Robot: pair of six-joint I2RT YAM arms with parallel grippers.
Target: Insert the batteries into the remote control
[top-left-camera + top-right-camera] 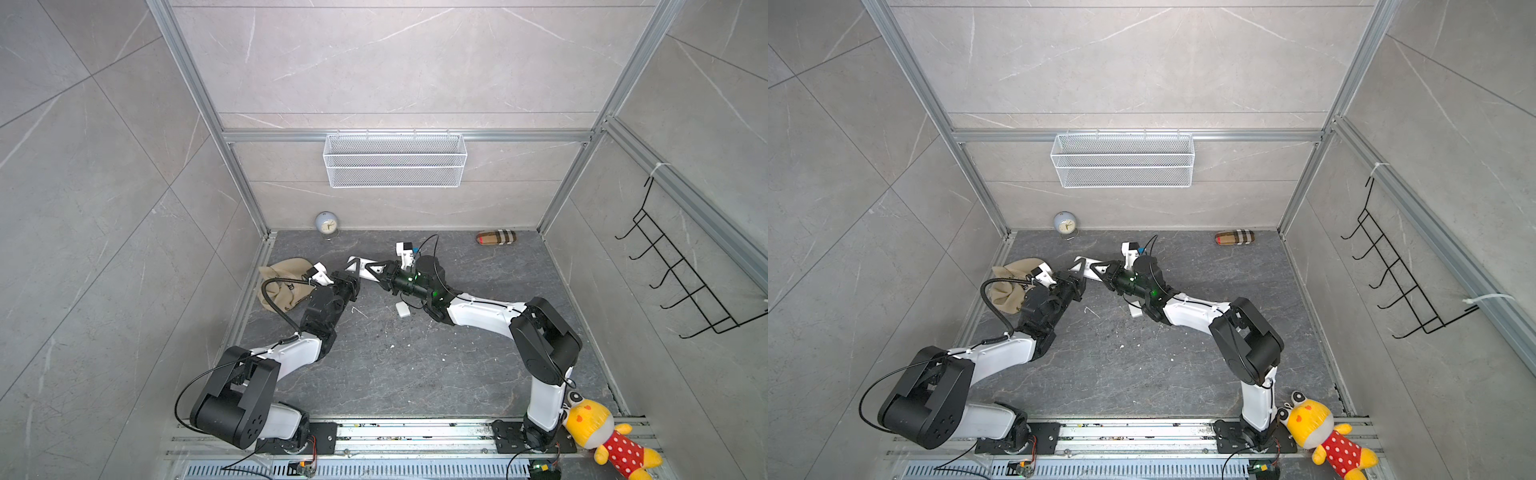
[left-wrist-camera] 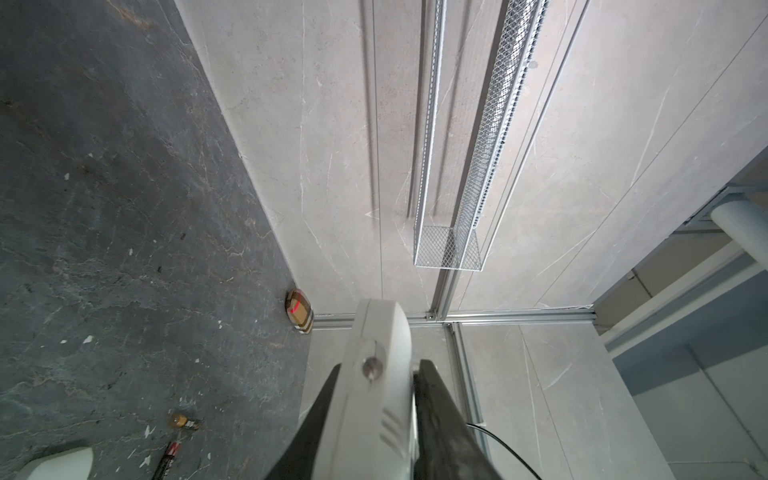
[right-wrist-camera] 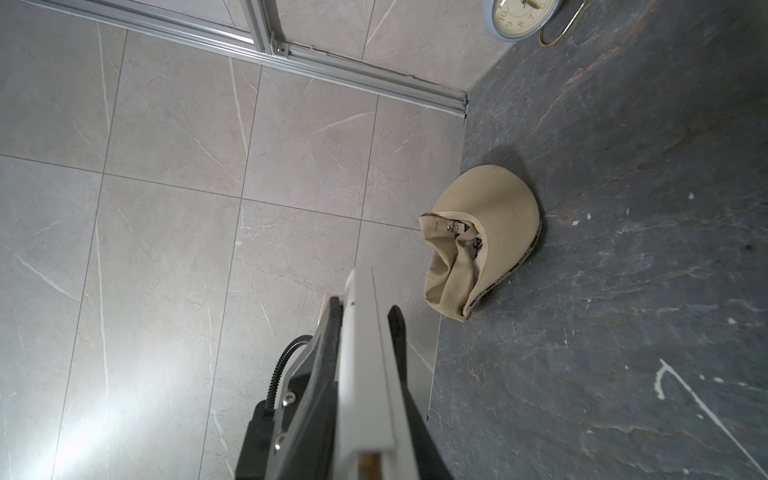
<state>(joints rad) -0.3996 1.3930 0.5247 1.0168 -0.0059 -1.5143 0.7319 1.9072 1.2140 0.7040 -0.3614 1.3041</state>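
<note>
regrip in the air, by the look of it: white oblong plastic remote control (image 1: pixel 358 262) hangs above the dark stone-look counter (image 1: pixel 395 374), bracketed from opposite sides by both hands. right hand (image 3: pixel 363 305) has its black fingers pressed against the remote's flat sides, which reads as a pinch. left hand (image 2: pixel 380 365) straddles the other end; can't tell if it's clamping or slack. two small dark cylinder batteries (image 2: pixel 184 421) lie loose on the counter near a small white rounded plastic piece (image 1: pixel 402 309), probably the back cover. advice: get one firm pinch confirmed before the other hand lets go. grip toward mid-body, not the tip, so it can't pivot. finish with the battery bay facing up, then set it down close to the batteries.
</note>
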